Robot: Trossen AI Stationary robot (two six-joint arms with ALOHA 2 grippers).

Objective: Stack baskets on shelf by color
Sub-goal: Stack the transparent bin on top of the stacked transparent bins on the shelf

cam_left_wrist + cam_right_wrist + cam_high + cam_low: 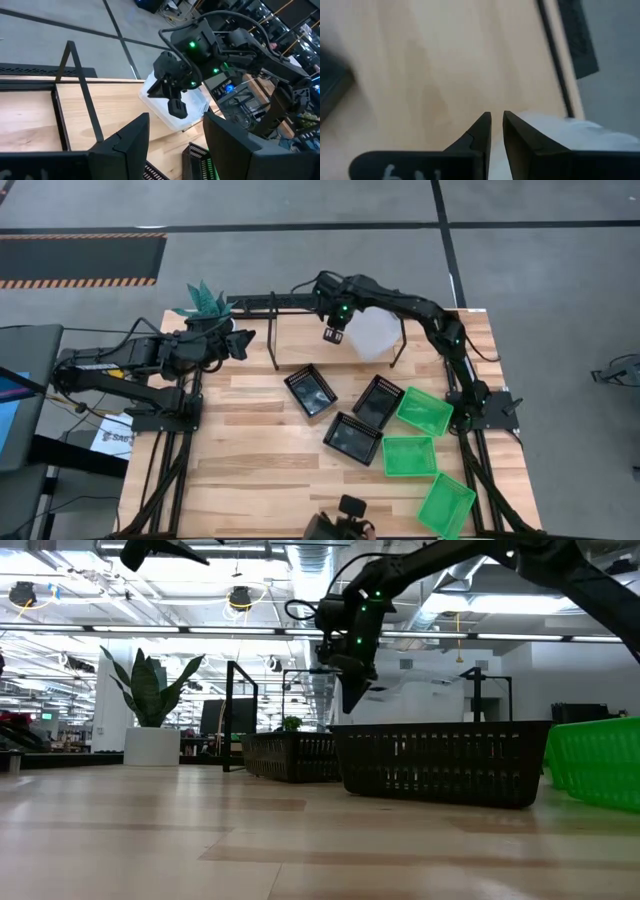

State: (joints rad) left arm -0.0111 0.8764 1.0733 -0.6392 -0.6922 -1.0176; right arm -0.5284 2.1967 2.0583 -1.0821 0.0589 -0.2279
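Note:
The shelf, a light board in a thin black frame, stands at the table's far side. A clear basket rests on its right half. My right gripper points steeply down at that basket's left edge, its fingers open by only a narrow gap. Three black baskets and three green ones lie on the table. My left gripper waits open at the shelf's left end. My right gripper comes from above at the left edge of the clear basket. One finger overlaps that edge in the right wrist view. I cannot tell whether it touches the basket or whether anything sits in the gap.
A potted plant stands at the far left corner beside the left arm. The shelf's black hoop legs rise around the board. Bare tabletop lies at the near left. A camera mount sits at the near edge.

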